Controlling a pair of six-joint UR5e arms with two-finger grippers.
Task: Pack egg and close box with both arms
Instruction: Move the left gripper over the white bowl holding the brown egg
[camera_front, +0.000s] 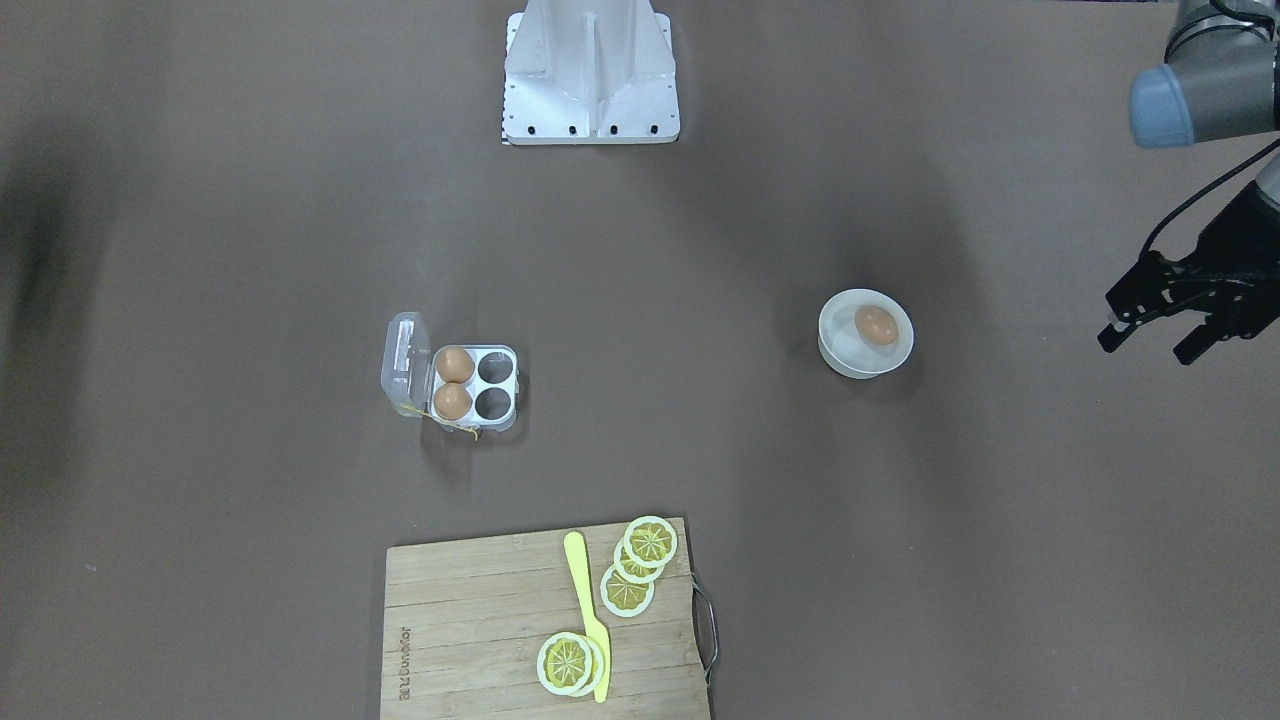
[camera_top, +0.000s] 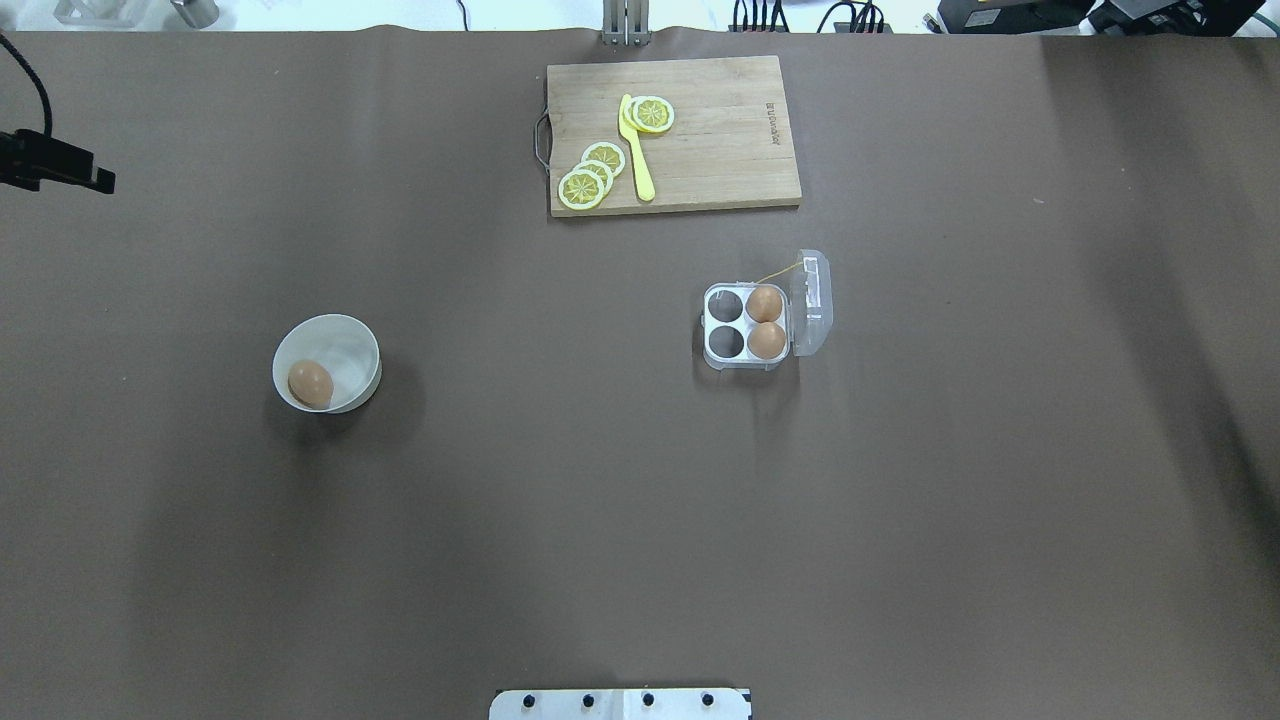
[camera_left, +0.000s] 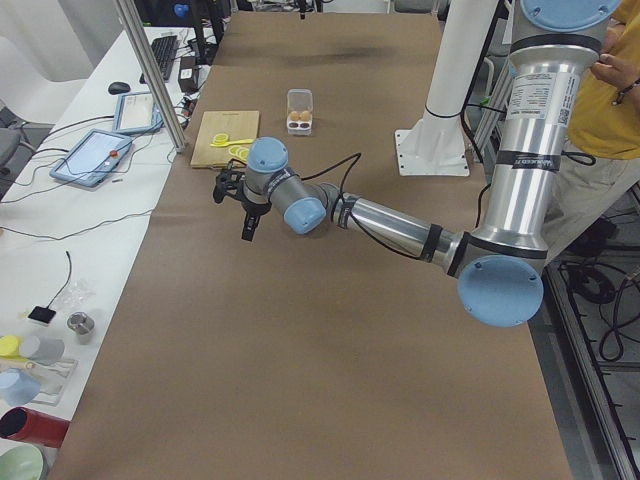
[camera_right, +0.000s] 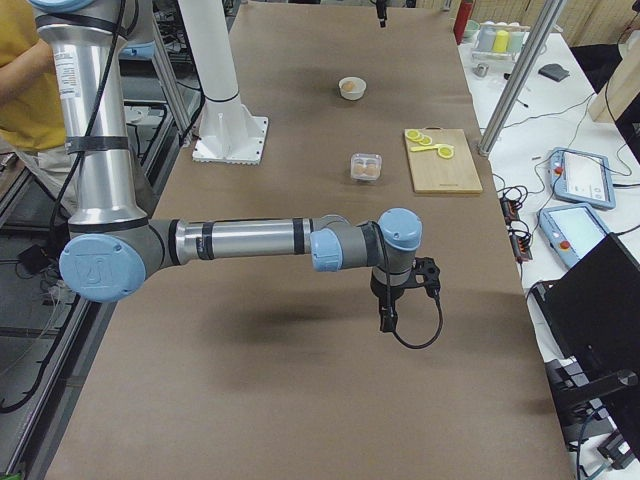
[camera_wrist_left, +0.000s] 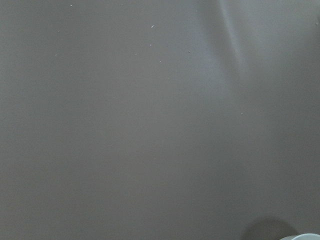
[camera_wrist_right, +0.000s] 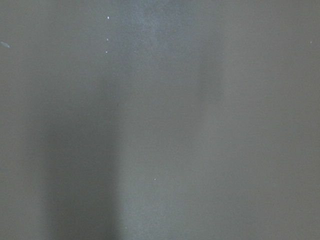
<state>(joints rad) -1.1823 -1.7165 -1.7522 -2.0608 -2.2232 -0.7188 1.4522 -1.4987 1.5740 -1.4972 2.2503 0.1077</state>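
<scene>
**Egg in bowl, box open, both arms out to the sides**

The egg (camera_front: 876, 325) is being cradled in the white bowl (camera_front: 845, 350) on the worktop (camera_front: 700, 250), well apart from the box (camera_front: 473, 384). The box is being kept open, its clear lid (camera_front: 403, 362) swung out on the side away from the bowl. The two cells next to the lid are being occupied by two other brown eggs (camera_front: 455, 365), while the other two cells are being left unfilled.

The left gripper (camera_front: 1145, 350) is being held out beyond the bowl, fingers spread, with nothing between them. The right gripper (camera_right: 386, 318) is being shown only from the side, pointing down over bare worktop, and it is open and empty.

A cutting board (camera_front: 470, 620) with lemon slices (camera_front: 650, 541) and a yellow knife (camera_front: 590, 620) is lying at the worktop's operator edge.
</scene>
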